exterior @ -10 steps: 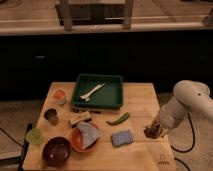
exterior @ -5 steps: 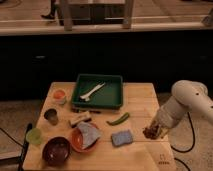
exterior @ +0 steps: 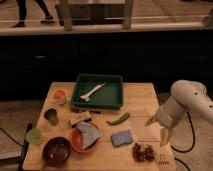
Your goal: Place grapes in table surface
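Observation:
The grapes (exterior: 143, 152), a small dark reddish-purple cluster, lie on the light wooden table surface (exterior: 142, 102) near its front right corner, beside a small dark logo mark (exterior: 161, 161). My gripper (exterior: 157, 130) hangs from the white arm (exterior: 187, 100) just above and to the right of the grapes. Its fingers are spread and hold nothing. It is apart from the grapes.
A green tray (exterior: 114, 98) with a white utensil (exterior: 92, 91) stands at the back. A blue sponge (exterior: 122, 137) and a green pod (exterior: 118, 119) lie left of the grapes. A maroon bowl (exterior: 56, 150), an orange bowl (exterior: 84, 137) and small cups (exterior: 51, 116) stand at the left.
The gripper held the grapes low over the right side of the table. Now the grapes lie on the tabletop and the gripper has opened.

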Available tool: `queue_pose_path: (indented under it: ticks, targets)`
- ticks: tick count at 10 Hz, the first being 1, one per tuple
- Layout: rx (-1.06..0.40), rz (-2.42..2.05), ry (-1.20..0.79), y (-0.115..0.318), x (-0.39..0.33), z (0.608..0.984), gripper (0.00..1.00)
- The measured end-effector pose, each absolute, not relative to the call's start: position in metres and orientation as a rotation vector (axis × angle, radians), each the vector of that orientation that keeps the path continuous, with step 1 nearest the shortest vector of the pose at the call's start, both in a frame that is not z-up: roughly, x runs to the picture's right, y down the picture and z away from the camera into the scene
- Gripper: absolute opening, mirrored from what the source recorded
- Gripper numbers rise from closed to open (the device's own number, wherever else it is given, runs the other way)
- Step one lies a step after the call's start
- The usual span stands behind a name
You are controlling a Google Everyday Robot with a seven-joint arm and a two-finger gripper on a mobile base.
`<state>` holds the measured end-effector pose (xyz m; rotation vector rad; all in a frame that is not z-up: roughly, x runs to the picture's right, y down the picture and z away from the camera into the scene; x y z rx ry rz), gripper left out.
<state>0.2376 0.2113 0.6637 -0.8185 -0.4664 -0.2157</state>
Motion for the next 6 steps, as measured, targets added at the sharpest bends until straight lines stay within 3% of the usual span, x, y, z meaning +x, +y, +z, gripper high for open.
queue_pose_path:
  ticks: [6]
  targets:
    - [-0.795,-0.229,-0.49,0.2103,0.2394,0.6633,0.8]
